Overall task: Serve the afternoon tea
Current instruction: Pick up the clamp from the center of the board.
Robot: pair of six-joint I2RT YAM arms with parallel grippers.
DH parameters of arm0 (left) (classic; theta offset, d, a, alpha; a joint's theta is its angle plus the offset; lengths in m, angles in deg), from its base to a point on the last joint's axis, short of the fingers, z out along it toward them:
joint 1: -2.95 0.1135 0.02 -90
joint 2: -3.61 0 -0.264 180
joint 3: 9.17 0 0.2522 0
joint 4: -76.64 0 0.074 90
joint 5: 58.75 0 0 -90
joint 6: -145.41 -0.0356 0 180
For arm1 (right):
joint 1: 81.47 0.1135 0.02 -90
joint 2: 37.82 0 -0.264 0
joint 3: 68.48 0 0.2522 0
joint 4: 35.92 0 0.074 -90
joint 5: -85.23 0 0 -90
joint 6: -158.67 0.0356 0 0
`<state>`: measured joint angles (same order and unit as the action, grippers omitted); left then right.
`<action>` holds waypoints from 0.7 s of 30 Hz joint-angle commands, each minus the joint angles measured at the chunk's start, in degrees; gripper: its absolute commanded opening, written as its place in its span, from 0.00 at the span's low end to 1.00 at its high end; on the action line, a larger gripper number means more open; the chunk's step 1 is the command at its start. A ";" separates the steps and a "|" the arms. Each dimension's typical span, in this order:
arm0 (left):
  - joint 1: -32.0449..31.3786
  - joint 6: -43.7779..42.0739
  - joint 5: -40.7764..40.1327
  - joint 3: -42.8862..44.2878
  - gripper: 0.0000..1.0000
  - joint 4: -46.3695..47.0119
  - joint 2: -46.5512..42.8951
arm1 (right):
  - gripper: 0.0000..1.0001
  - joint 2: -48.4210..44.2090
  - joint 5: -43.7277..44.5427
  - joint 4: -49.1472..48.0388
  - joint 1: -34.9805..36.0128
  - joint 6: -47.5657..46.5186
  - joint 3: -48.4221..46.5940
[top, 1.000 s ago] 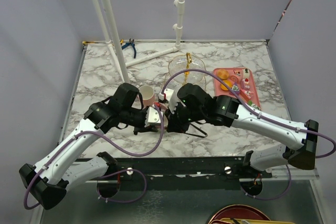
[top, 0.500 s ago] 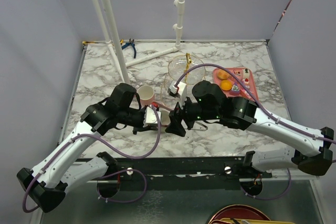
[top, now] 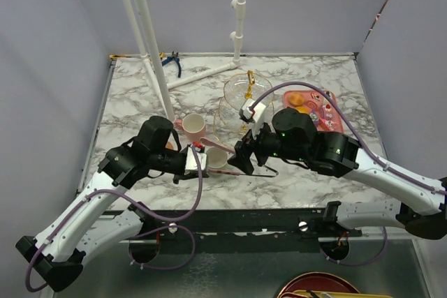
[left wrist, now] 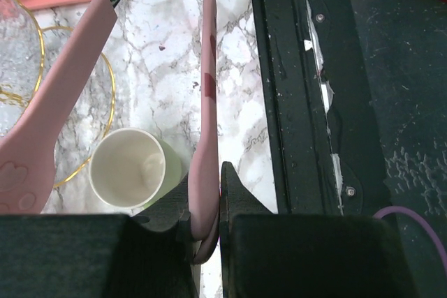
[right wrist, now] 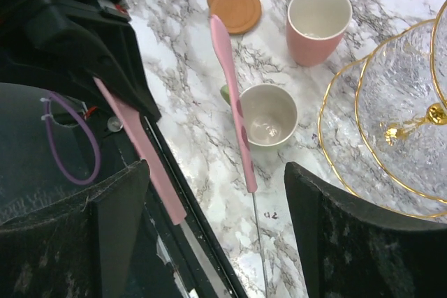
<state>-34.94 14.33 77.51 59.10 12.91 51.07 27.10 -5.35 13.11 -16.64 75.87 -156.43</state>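
My left gripper (left wrist: 206,172) is shut on one arm of a pair of pink tongs (left wrist: 208,82), whose two arms spread out above the marble. The pale-green mug (left wrist: 129,169) stands just right of that gripper, under the tongs (right wrist: 234,109). My right gripper (right wrist: 216,169) is open with nothing between its fingers, hovering near the tongs' middle. The pink mug (right wrist: 318,22) stands beyond the green mug (right wrist: 269,113), and two brown coasters (right wrist: 234,5) lie stacked next to it. The glass tiered stand (top: 244,95) with its gold stem rises behind the mugs.
A flat pink tray (top: 320,109) with macarons and small cakes lies right of the stand. White pipes (top: 150,40) and blue pliers (top: 171,63) are at the back left. The table's black front edge (left wrist: 293,102) runs close to both grippers.
My right gripper has opened, let go of the tongs and drawn back to the right. My left arm has shifted slightly left and nearer with the tongs.
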 commanded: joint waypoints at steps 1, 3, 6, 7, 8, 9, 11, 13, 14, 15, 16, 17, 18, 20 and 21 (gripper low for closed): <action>0.12 -0.05 3.09 -0.50 0.00 2.35 -2.95 | 0.83 0.56 3.20 -1.67 -0.55 -0.70 2.28; 0.10 0.28 2.74 -0.69 0.00 2.39 -3.79 | 0.83 1.60 2.47 -2.24 -0.90 -0.85 2.06; 0.12 1.39 2.61 -1.36 0.00 2.52 -5.50 | 0.83 2.95 0.89 -3.78 -1.60 -1.37 1.75; 0.08 1.78 2.61 -1.84 0.00 2.70 -6.10 | 0.83 3.38 -0.45 -4.13 -1.84 -1.53 1.51; 0.12 2.24 2.63 -2.30 0.00 3.23 -6.85 | 0.83 3.77 -1.49 -4.27 -2.14 -1.76 1.24; 0.10 2.80 2.72 -2.94 0.00 3.62 -7.41 | 0.83 4.32 -2.49 -4.35 -2.36 -2.07 0.91; 0.10 3.99 3.23 -4.22 0.00 5.71 -8.68 | 0.83 5.24 -5.19 -4.35 -3.19 -2.48 0.27; 0.09 4.77 3.25 -5.11 0.00 7.31 -9.53 | 0.83 6.44 -8.10 -3.66 -3.84 -2.88 -0.75; 0.10 4.99 2.96 -5.34 0.00 7.94 -9.77 | 0.83 7.11 -9.78 -3.07 -4.04 -3.25 -1.72; 0.11 4.97 2.63 -5.44 0.00 8.24 -9.79 | 0.83 7.60 -10.29 -2.42 -4.10 -3.50 -2.15; 0.10 4.77 2.41 -5.41 0.00 8.31 -9.81 | 0.83 8.00 -10.59 -1.99 -4.18 -3.70 -2.70; 0.11 4.66 2.30 -5.35 0.00 8.35 -9.82 | 0.83 8.25 -10.74 -1.62 -4.28 -3.94 -2.86; 0.14 4.61 2.26 -5.35 0.00 8.39 -9.82 | 0.83 8.41 -10.76 -1.46 -4.35 -4.01 -2.88; 0.11 4.47 2.57 -5.41 0.00 8.36 -9.81 | 0.83 8.44 -10.92 -1.55 -4.81 -4.03 -2.34; 0.10 4.46 2.80 -5.57 0.00 8.40 -9.94 | 0.83 8.39 -11.04 -1.78 -5.28 -3.87 -1.91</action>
<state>-34.94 18.42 78.14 54.05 18.87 41.74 35.25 -13.24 10.58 -20.92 73.09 -157.33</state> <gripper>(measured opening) 0.106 0.831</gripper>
